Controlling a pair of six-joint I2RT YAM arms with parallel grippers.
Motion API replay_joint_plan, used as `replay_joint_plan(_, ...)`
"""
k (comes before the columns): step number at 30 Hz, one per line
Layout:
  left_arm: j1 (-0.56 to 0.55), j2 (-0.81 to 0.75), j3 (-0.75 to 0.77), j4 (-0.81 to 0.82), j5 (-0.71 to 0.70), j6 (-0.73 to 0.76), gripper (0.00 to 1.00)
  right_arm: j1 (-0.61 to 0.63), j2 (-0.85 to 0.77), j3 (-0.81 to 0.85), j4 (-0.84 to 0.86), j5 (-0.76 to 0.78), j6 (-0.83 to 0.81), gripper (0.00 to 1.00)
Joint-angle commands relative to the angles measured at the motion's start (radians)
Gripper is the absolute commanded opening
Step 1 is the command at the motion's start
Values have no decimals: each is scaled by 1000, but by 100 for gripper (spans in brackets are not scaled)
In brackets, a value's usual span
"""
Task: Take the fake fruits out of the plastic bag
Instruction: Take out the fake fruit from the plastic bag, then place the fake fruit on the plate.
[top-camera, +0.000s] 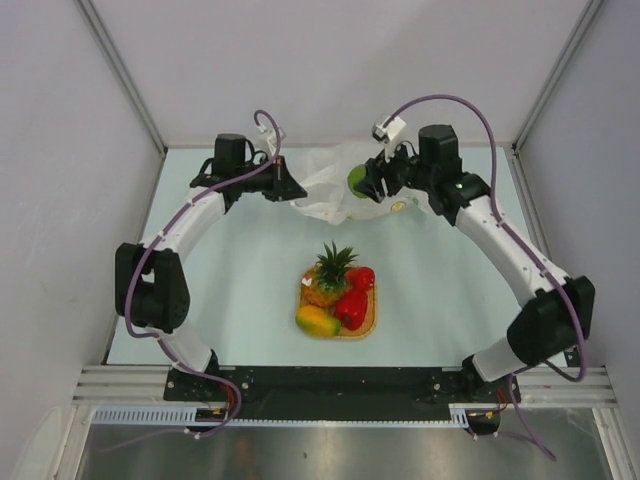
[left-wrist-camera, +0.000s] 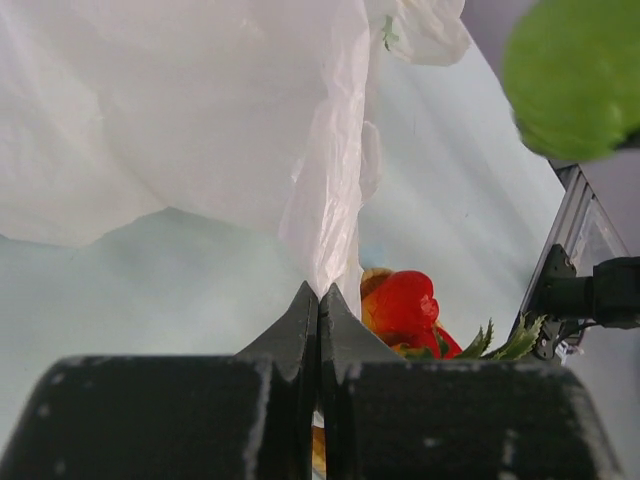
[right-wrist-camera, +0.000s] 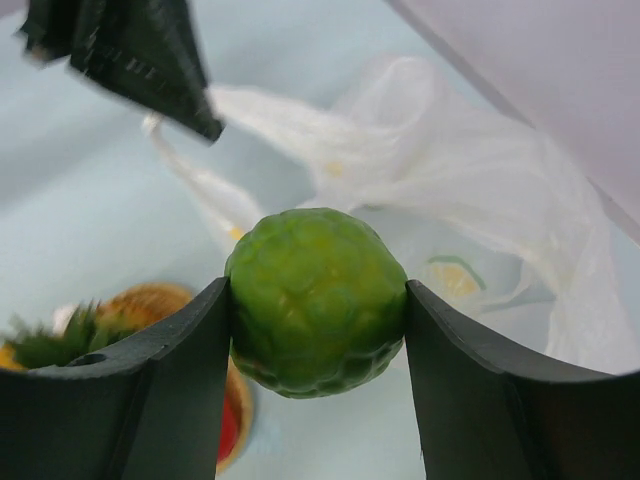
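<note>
So, the right gripper (right-wrist-camera: 316, 310) has a bumpy round green fruit (right-wrist-camera: 315, 270) squeezed between its two fingers, with the jaws partway open around it. It's holding the fruit up off the surface (top-camera: 230, 280), right by the plastic bag (top-camera: 325, 185). The left gripper (left-wrist-camera: 318, 292) is clamped fully shut on a pinch of the bag's thin film, lifting that edge at the far end of the surface. The bag is crinkly, translucent white, and something yellow-green shows through it in the right wrist view, can't tell what. Nearer the arms, the pineapple (top-camera: 328, 275), mango (top-camera: 317, 321) and two red pepper pieces (top-camera: 352, 307) sit together on a woven mat (top-camera: 372, 318), well apart from the bag.
</note>
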Motion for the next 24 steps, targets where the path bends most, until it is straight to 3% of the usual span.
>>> replay_joint_plan(1, 4, -8, 43, 91, 15, -54, 0, 8, -113, -134, -185, -52, -85, 27)
replay_joint_plan(10, -5, -33, 43, 92, 9, -54, 0, 126, -285, -341, -426, -152, -312, 26)
replay_joint_plan(24, -105, -154, -58, 34, -40, 49, 0, 278, -233, -403, -320, -94, -381, 27)
